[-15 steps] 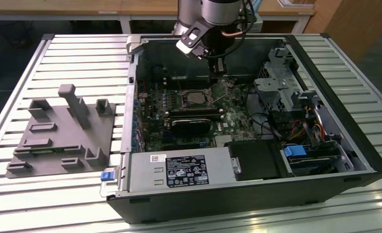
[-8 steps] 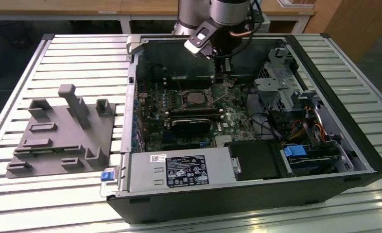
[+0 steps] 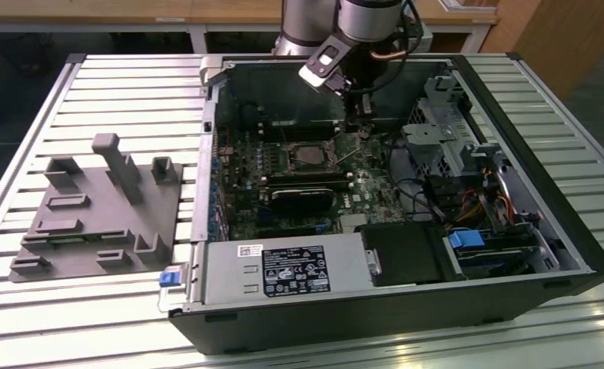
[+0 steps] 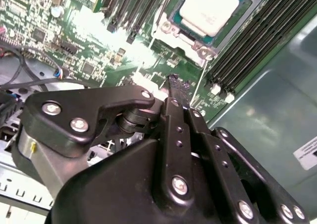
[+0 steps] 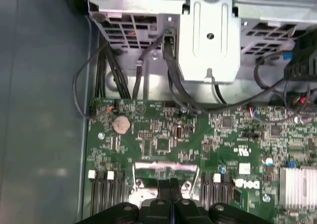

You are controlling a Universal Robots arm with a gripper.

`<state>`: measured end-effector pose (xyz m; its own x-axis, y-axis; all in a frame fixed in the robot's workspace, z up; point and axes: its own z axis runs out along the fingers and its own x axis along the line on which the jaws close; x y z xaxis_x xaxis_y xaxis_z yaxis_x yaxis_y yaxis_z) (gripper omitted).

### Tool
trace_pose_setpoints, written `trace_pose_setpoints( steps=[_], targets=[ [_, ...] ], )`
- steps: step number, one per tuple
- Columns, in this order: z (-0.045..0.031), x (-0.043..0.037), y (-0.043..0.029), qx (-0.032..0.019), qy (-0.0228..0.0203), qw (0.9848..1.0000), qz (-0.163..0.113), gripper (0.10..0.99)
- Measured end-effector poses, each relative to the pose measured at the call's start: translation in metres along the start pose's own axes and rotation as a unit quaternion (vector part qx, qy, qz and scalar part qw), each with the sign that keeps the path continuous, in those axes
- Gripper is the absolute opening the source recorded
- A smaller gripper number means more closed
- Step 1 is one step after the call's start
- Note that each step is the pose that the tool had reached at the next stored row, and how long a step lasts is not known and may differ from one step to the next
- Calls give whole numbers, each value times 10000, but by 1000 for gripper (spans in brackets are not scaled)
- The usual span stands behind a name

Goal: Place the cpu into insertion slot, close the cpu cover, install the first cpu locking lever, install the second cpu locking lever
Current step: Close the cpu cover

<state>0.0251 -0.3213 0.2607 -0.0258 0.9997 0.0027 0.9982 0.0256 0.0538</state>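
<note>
The cpu (image 4: 210, 8), a pale silver square, lies in the insertion slot (image 3: 307, 156) on the green motherboard (image 5: 163, 130). The cpu cover (image 4: 168, 28), a silver frame, sits around the chip, and its edge (image 5: 166, 168) shows between the memory slots. My gripper (image 3: 362, 131) hangs inside the case just to the exterior view's right of the socket. Its black fingers (image 4: 173, 85) are pressed together, with nothing visible between them. In the first wrist view the gripper (image 5: 171, 183) tips sit right at the cover's edge. A thin metal rod (image 3: 345, 160) slants up beside the socket.
The open black computer case (image 3: 548, 223) lies on a slatted table. A metal drive cage (image 5: 210, 35) with black cables (image 5: 173, 85) is close beyond the gripper. A power supply (image 3: 281, 269) fills the case front. A grey fixture block (image 3: 97, 207) stands on the exterior view's left.
</note>
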Motion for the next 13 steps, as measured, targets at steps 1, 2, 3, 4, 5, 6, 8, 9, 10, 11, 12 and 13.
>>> trace_pose_setpoints(
  steps=[1,2,3,4,5,6,8,9,10,11,12,13],
  targets=[
    [4,0,22,2,0,10000,0,106],
    [6,0,38,3,-1,10000,0,106],
    [8,0,48,3,-2,10000,0,106],
    [11,1,59,3,-1,10000,0,106],
    [15,1,72,2,-1,10000,0,106],
    [18,3,84,3,-1,10000,0,106],
    [26,8,106,3,-2,10000,0,106],
    [31,13,118,3,-1,10000,0,106],
    [36,18,128,5,-2,10000,0,106],
    [40,22,136,6,-3,10000,0,106],
    [45,25,142,6,-2,10000,0,106],
    [48,27,147,6,-2,10000,0,106]
  ],
)
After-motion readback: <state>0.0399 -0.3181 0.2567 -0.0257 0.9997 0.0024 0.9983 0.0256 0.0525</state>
